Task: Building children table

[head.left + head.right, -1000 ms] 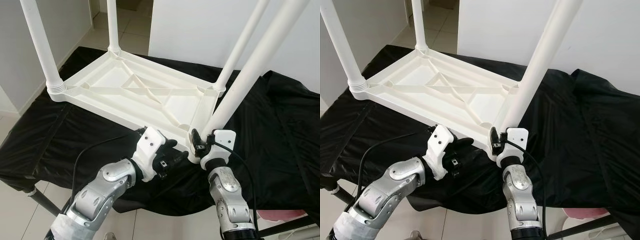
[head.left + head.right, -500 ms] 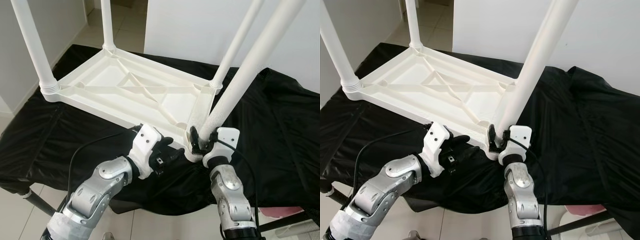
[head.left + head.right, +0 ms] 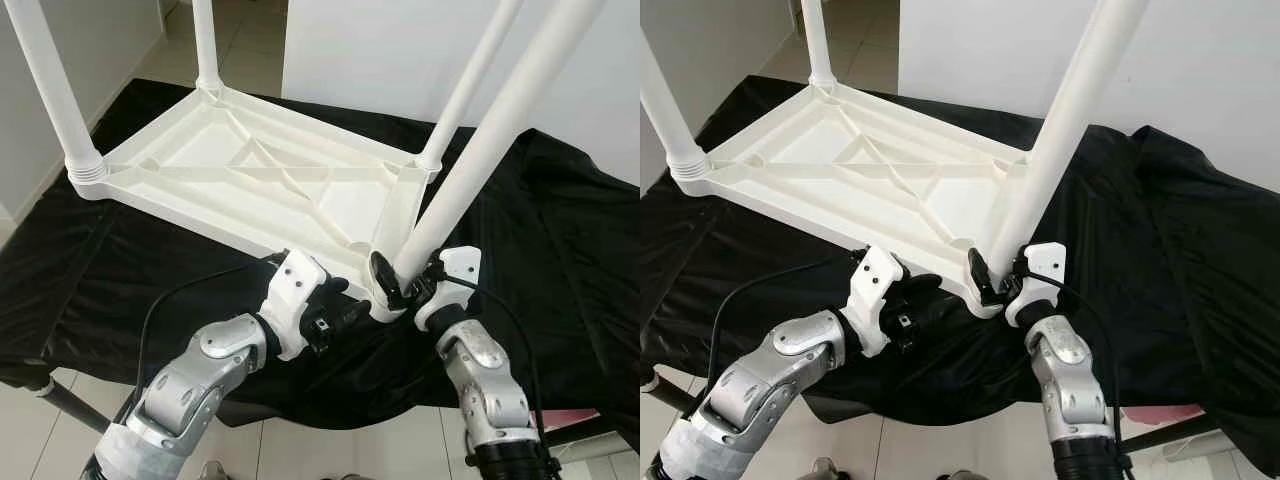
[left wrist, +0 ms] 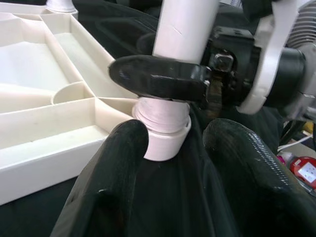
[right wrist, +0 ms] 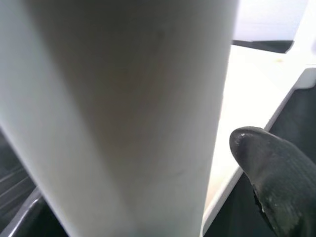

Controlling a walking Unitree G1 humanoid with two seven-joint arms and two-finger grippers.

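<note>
The right gripper (image 3: 392, 285), clamped on the near leg (image 3: 480, 160) at lower centre, has twisted round, seemingly screwing it home, while the open left gripper (image 3: 345, 315) hovers beside the socket (image 4: 165, 136).

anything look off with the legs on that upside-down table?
Yes. The near right leg leans noticeably, while the far right leg stands closer to straight in its socket. The right claw is clamped on the leaning leg's base, just above the corner socket; the left claw sits open beside that corner of the tabletop.
</note>
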